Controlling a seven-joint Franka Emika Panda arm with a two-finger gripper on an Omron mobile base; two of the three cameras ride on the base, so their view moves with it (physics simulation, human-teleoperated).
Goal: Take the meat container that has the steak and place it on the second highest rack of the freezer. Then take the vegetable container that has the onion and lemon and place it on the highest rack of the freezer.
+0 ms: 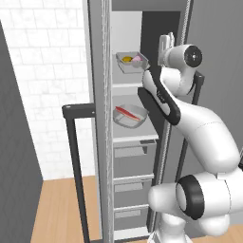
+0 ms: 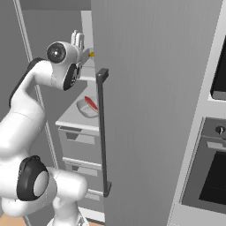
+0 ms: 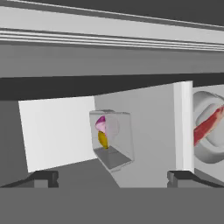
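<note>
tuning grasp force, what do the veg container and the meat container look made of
Vegetable container: likely clear plastic or glass; the onion and lemon show through its walls. Meat container: opaque, matte light grey, perhaps plastic or metal; the steak is seen from above.

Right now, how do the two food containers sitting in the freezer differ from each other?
The upper container sits on the highest shelf; the lower container sits on the shelf beneath it. The upper one is squarish and holds a yellow lemon and a pinkish onion; the lower one looks rounded, like a bowl, and holds a long red steak. Both are shallow, greyish and uncovered.
</note>
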